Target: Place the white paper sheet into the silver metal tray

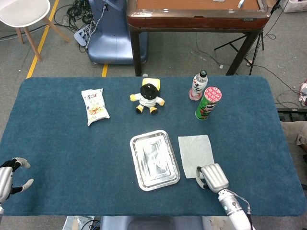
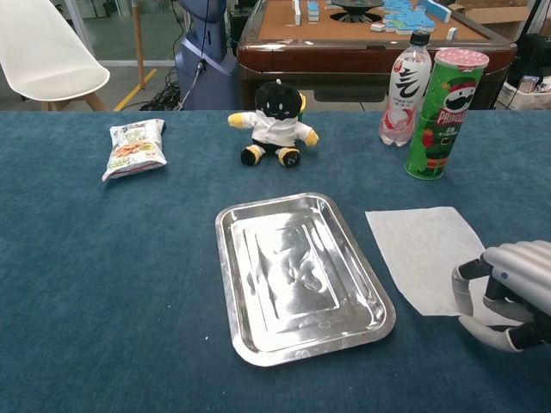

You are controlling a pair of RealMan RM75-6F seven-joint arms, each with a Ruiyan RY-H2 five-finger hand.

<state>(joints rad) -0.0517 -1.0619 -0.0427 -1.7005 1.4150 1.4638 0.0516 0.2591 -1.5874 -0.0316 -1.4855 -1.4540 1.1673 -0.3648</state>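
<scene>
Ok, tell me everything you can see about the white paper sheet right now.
The white paper sheet is thin, plain and roughly rectangular, lying mostly flat on the blue table cloth, just right of the silver metal tray and apart from it. Its near edge is under the fingers of the right hand, which curl around that edge; the near strip looks gathered or lifted, though I cannot tell how firmly it is held. No part lies in the tray yet.
</scene>
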